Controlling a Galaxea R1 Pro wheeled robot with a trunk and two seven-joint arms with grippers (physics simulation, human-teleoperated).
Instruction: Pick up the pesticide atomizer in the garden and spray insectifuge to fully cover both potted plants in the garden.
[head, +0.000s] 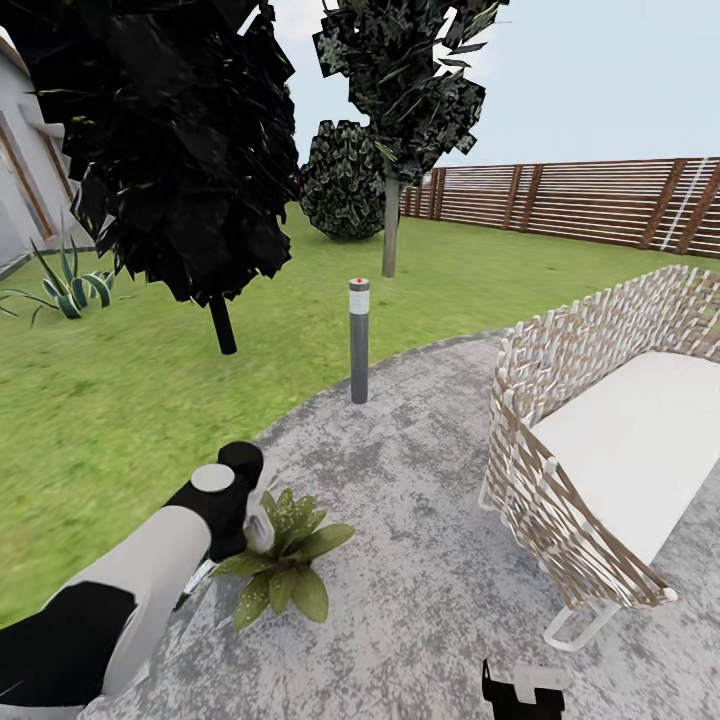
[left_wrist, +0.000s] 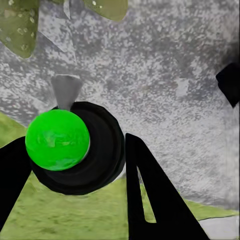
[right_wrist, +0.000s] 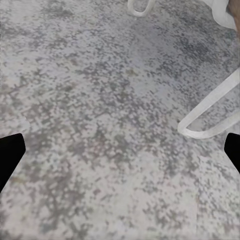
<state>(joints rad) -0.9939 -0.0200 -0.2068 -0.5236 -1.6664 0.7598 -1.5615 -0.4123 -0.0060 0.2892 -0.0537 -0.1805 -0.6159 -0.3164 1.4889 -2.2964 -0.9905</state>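
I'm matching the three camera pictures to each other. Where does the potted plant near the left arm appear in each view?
Head view: the plant sits low and left of centre on the patio, just beyond the left gripper.
Left wrist view: only leaf tips at the edge, past the atomizer held between the fingers.
Right wrist view: not in it.
Shared landmark: the speckled grey patio.

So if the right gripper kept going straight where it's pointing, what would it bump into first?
Probably the grey paved patio. The right gripper points at bare paving; the chair's white leg loop sits off to one side.
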